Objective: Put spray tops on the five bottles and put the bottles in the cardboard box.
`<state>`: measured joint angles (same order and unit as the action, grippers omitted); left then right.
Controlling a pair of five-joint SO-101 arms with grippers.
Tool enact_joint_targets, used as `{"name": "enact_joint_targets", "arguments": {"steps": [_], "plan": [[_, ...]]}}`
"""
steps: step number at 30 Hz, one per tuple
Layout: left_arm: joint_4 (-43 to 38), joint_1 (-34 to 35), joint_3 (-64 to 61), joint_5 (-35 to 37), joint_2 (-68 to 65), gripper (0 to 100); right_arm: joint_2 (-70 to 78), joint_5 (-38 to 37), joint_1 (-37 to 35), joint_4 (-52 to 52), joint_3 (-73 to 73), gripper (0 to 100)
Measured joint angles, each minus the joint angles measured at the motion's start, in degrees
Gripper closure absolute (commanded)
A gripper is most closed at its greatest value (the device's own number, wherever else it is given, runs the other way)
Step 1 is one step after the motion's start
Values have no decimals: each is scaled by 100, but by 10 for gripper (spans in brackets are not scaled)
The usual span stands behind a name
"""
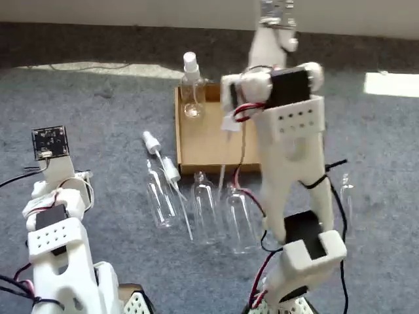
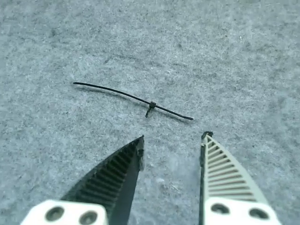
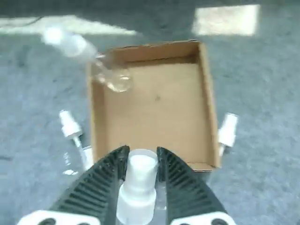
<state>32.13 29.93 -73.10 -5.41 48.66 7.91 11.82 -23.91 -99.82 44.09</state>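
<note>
My right gripper (image 3: 142,152) is shut on a white spray top (image 3: 139,180) and hangs over the near edge of the cardboard box (image 3: 154,110). In the box's far left corner stands one clear bottle (image 1: 191,91) with a spray top on it. Three uncapped clear bottles (image 1: 204,208) lie side by side on the carpet in front of the box, and another bottle (image 1: 346,190) lies off to the right. Two loose spray tops (image 1: 152,140) (image 1: 171,171) lie left of the box. My left gripper (image 2: 173,139) is open above bare carpet.
A thin black zip tie (image 2: 150,105) lies on the grey carpet just beyond my left gripper's fingertips. Another loose spray top (image 3: 228,129) lies beside the box's right wall. The left arm (image 1: 55,222) stands at the lower left, away from the bottles.
</note>
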Motion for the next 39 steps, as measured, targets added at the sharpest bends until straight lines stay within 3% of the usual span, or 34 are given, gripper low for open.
{"name": "enact_joint_targets", "arguments": {"steps": [6,10,15,22,31,36,39], "plan": [[-18,993,141,0,0,811,193,0,-1802,800,-273,995],[-18,1758,290,0,0,811,818,0,-2312,1319,-413,995],[-18,1811,316,0,0,811,1565,-9,-2752,1574,-413,971],[-18,1776,316,0,0,811,1758,-9,-2778,1635,-413,779],[-18,1073,176,0,0,811,1758,-35,-2690,1310,-273,759],[-18,747,0,0,0,811,1758,-44,-1960,114,932,759],[-18,712,0,0,0,811,1582,-53,-1204,0,1248,759]]}}
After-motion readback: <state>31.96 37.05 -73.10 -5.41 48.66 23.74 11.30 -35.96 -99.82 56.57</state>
